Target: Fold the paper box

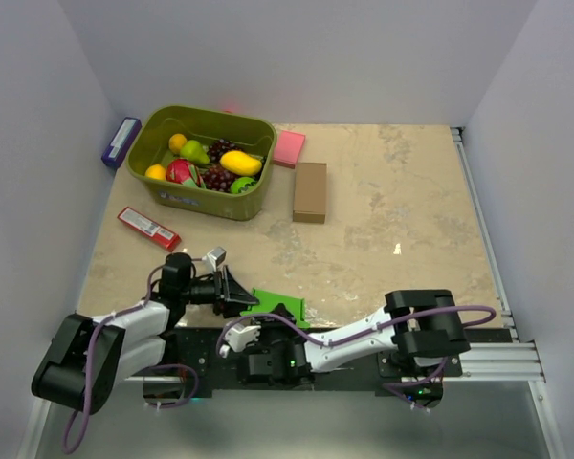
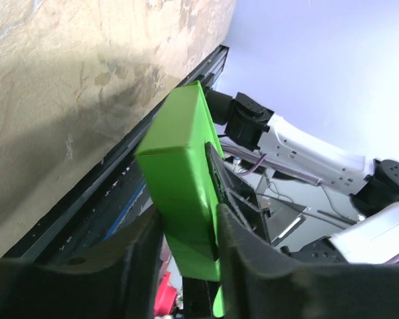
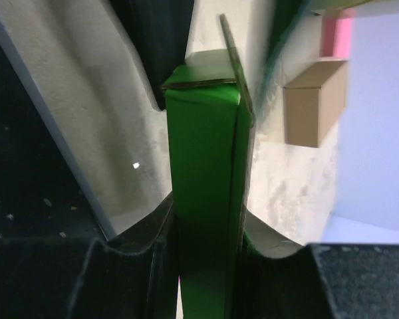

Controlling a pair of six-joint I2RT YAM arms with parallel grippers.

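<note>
The paper box is a bright green folded block held just above the table's near edge, between both arms. In the left wrist view the paper box runs up between the black fingers; my left gripper is opening to let go of it. In the right wrist view the paper box stands upright with a loose flap at its top, and my right gripper has both fingers against its sides. From above, the left gripper is letting go of its left end and the right gripper meets it from below.
A green basket of toy fruit stands at the back left. Beside it lie a pink pad and a brown cardboard box. A red packet and a purple item lie at the left. White walls enclose the table.
</note>
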